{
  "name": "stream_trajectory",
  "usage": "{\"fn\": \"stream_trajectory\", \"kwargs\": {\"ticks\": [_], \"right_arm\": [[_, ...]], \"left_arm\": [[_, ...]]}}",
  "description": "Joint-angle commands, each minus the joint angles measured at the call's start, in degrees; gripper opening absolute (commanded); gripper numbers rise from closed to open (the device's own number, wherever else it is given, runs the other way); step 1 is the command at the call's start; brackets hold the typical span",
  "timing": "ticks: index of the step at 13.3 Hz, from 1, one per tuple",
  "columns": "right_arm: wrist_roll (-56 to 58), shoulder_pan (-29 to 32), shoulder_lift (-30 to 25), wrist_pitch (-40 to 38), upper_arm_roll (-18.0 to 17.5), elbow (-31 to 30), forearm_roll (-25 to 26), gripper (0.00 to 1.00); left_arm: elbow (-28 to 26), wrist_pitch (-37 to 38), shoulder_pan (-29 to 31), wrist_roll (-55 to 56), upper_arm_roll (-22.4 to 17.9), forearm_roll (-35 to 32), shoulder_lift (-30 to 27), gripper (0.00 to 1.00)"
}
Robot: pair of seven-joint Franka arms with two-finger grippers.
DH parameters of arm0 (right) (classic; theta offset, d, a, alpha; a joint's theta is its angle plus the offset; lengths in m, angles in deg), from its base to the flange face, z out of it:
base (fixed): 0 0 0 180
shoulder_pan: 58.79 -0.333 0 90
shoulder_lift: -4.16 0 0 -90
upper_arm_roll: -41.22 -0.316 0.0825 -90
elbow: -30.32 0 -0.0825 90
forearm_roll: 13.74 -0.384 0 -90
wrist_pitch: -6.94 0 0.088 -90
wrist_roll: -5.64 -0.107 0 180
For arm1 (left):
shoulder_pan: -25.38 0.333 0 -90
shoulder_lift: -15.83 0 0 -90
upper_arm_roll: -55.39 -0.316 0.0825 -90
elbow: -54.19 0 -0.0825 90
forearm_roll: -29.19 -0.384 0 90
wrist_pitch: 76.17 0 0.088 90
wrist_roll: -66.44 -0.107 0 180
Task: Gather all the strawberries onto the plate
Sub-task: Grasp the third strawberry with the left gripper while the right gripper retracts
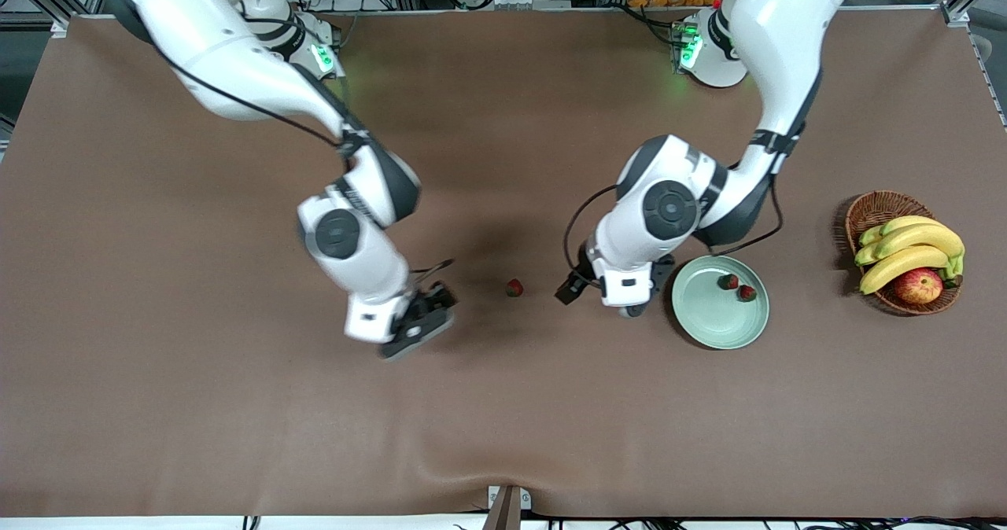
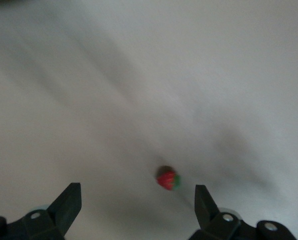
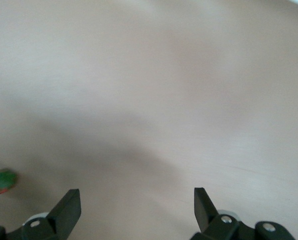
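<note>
Red strawberries (image 1: 736, 287) sit two on plate (image 1: 720, 325), one (image 1: 514, 288) between gaping, empty grippers — left (image 1: 572, 288), right (image 1: 431, 310).

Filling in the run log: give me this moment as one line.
plate: two strawberries in | third strawberry: on table between arms | left gripper: open, empty, beside plate | right gripper: open, empty
</note>
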Motion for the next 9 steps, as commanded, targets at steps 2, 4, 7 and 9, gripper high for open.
{"fn": "stream_trajectory", "kwargs": {"ticks": [2, 4, 7, 9], "right_arm": [[4.71, 6.84, -9.45, -7.42, -1.35, -4.82, -0.41, 1.00], [4.97, 9.22, -14.38, -10.59, -0.30, -7.20, -2.42, 1.00], [7.60, 9.23, -19.22, -17.62, 5.93, -7.65, -11.10, 1.00], [9.80, 9.05, -21.94, -22.62, 10.85, -7.74, -15.86, 1.00]], "left_arm": [[7.21, -4.64, -7.91, 6.17, -4.99, -1.25, 7.32, 1.00], [7.56, -7.20, -11.42, 5.83, -7.54, -1.51, 10.12, 0.96], [8.43, -9.49, -19.51, 6.09, -14.48, -2.74, 12.94, 0.90], [10.37, -9.76, -20.67, 6.09, -14.93, -2.92, 15.23, 0.85]]}}
